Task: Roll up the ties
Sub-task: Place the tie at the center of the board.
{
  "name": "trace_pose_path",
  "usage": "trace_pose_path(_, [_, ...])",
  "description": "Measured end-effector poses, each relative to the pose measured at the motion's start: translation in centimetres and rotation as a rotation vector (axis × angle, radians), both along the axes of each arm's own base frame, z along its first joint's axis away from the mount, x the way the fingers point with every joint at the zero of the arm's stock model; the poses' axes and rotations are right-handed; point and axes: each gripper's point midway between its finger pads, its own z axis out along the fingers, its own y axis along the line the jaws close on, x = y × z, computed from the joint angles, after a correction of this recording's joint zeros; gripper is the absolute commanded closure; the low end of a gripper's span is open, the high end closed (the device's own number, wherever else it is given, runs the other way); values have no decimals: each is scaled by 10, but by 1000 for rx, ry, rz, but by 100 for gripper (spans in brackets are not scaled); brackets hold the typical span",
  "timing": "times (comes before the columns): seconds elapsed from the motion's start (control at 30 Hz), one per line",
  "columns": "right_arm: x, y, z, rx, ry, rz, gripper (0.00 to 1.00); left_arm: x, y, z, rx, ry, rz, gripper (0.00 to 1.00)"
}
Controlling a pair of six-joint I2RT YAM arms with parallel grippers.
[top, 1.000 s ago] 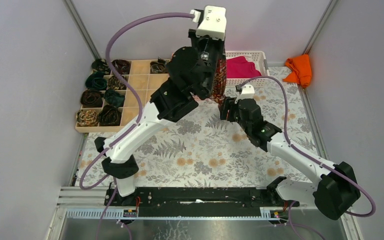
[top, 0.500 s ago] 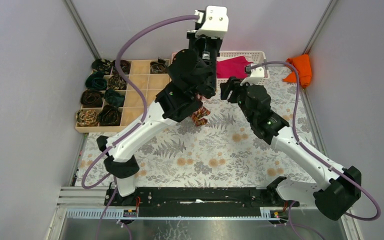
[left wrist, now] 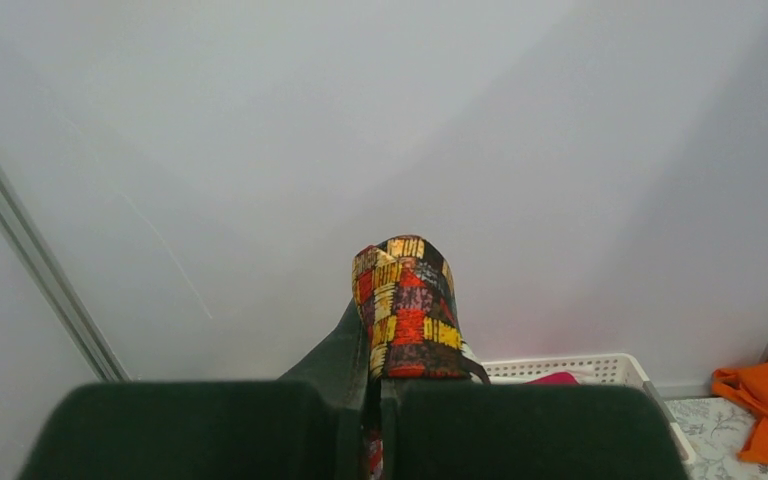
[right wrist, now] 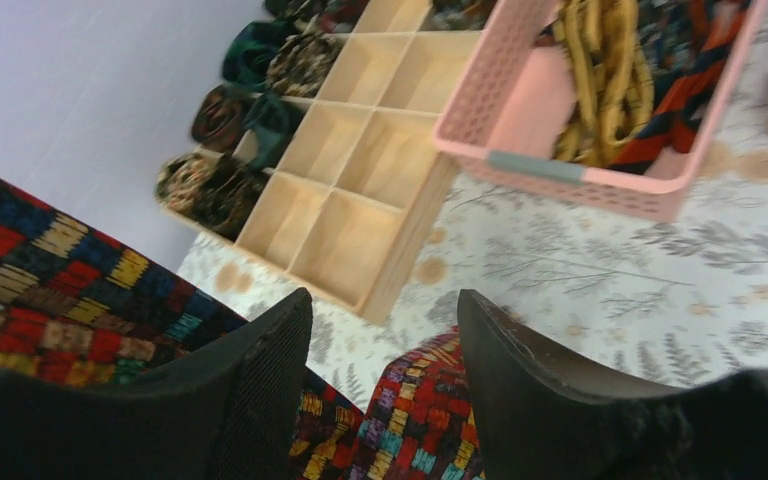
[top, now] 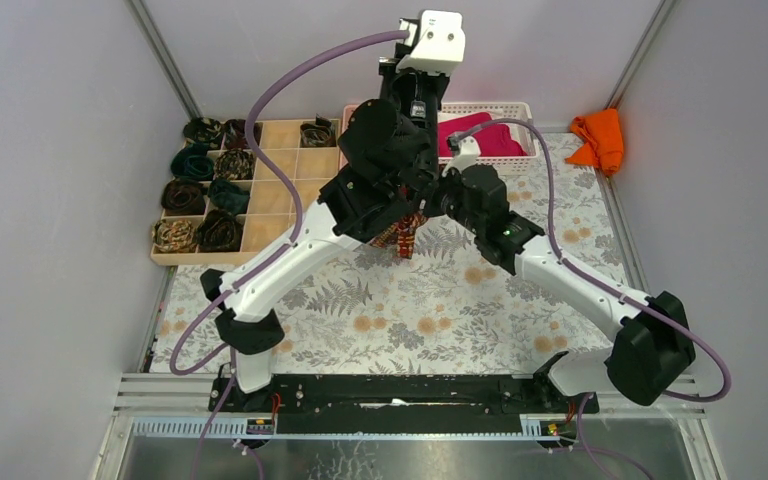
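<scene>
A red, orange and dark checked tie (left wrist: 407,310) loops up over my left gripper (left wrist: 382,390), which is shut on it high above the table. In the top view the tie (top: 407,232) hangs down from there, and its lower end hangs above the flowered table cover. My right gripper (right wrist: 385,305) is open around the hanging tie. The cloth lies below and between the two fingers, and neither finger presses on it. More of the same tie (right wrist: 50,280) runs past the left finger (right wrist: 250,390).
A wooden compartment tray (top: 280,165) at the back left holds several rolled dark ties. A pink basket (right wrist: 560,170) with loose ties stands beside it. A white basket (top: 520,108) holds a magenta cloth (top: 480,135). An orange cloth (top: 600,140) lies at the back right.
My right arm has swung left to the tie's hanging end and its jaws have narrowed a little. The tie's lower end still hangs above the table.
</scene>
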Motion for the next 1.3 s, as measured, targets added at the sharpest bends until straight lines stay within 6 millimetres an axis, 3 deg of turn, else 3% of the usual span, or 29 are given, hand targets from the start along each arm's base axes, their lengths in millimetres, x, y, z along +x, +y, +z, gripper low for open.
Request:
trace_pose_path(0.17, [-21,27,-16,22,57,122,41,1,0,6,-3,-16,12,98])
trace_pose_path(0.27, [-49,37,-53,-20,130,181,42,1,2,12,2,-32,27,98])
trace_pose_path(0.43, [-97,19,-132,-142,305,208,42,-4,12,26,-7,-62,47,98])
trace_pose_path(0.53, [-110,4,-159,-192,368,184,42,-8,20,34,-24,-77,53,98])
trace_pose_path(0.7, [-111,-6,-157,-203,354,144,40,-17,36,46,-55,-94,53,98])
trace_pose_path(0.93, [-105,-12,-116,-218,165,99,34,-27,52,62,-115,-124,54,97])
trace_pose_path(1.3, [-104,6,-121,-373,-11,97,23,-27,51,62,-140,-127,43,97])
